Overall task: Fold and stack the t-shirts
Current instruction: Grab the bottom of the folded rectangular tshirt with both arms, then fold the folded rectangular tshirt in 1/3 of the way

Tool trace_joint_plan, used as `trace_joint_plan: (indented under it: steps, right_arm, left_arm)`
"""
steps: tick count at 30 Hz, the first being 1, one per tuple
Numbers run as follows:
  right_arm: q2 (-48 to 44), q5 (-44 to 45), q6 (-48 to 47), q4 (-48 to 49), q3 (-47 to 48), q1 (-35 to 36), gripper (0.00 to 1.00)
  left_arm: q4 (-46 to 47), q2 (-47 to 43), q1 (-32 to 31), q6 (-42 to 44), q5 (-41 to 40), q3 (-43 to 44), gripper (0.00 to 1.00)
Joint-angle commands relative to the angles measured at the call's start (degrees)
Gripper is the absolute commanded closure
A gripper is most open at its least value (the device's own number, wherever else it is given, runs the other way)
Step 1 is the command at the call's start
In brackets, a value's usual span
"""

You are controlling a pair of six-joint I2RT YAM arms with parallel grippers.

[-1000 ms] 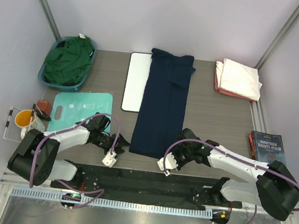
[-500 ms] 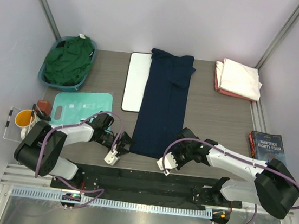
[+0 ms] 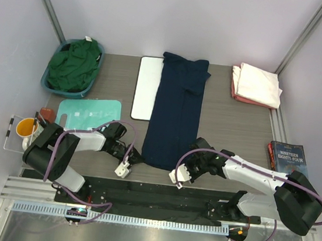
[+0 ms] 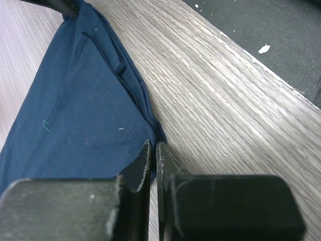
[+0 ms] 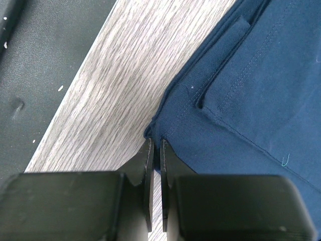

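The dark navy t-shirt (image 3: pixel 177 111) lies flat as a long folded strip in the middle of the table, partly over the white board (image 3: pixel 146 86). My left gripper (image 3: pixel 139 156) (image 4: pixel 153 145) is shut on its near-left corner, where the navy cloth (image 4: pixel 80 125) runs into the tips. My right gripper (image 3: pixel 187 161) (image 5: pixel 156 143) is shut on the near-right corner, with navy fabric (image 5: pixel 251 100) between its jaws. A dark green t-shirt (image 3: pixel 73 66) is bunched in the teal basket (image 3: pixel 100 54). The cream-white t-shirt (image 3: pixel 260 84) lies folded on the salmon-pink one (image 3: pixel 234 85) at the back right.
A teal mat (image 3: pixel 88 114) lies to the left of the navy shirt. An orange cup (image 3: pixel 25 127) and small items sit at the far left edge. A book (image 3: pixel 288 158) lies at the right edge. A black pad (image 3: pixel 158 193) runs along the near edge.
My left gripper slid right to the navy shirt's near-left corner, opened wider on the way and then closed on it. The right gripper held still on its corner.
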Motion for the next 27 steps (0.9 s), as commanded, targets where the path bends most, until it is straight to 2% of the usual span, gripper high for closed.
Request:
trace_joint_plan:
  steps: [1,5,7,10,16,22,27]
  right_arm:
    - [-0.1,-0.6,0.4,0.2,0.5,0.2,0.94]
    - [-0.1,-0.4,2.4,-1.3,2.7,0.2,0.99]
    - [0.0,-1.4,4.1,-4.4,5.5,0.3,0.99]
    - [0.4,-3.3,9.4,-8.4,10.2,0.2,0.99]
    - [2.1,-8.1,14.8,-22.1,21.2,0.2,0.99]
    - [-1.3,-11.4,15.8,-30.7,25.5,0.7,0.99]
    - [-3.5,-15.1,17.2,-36.9,30.1,2.2,0.99]
  left_arm:
    - [-1.6,1.9,-0.6,26.8,-6.6,-1.0,1.0]
    - [-1.6,-1.7,-0.8,23.6,-5.8,-0.3,1.0]
    - [-2.2,-4.6,-0.9,17.8,-4.8,1.2,1.0]
    - [-9.0,-10.6,-1.0,9.8,-3.1,5.7,1.0]
    - [-23.7,-21.4,-1.4,1.7,-0.1,11.0,1.0]
    - [-40.2,-29.2,-1.4,1.8,1.3,12.9,1.0]
    - [-48.9,-36.4,-1.4,2.0,2.5,12.9,1.0]
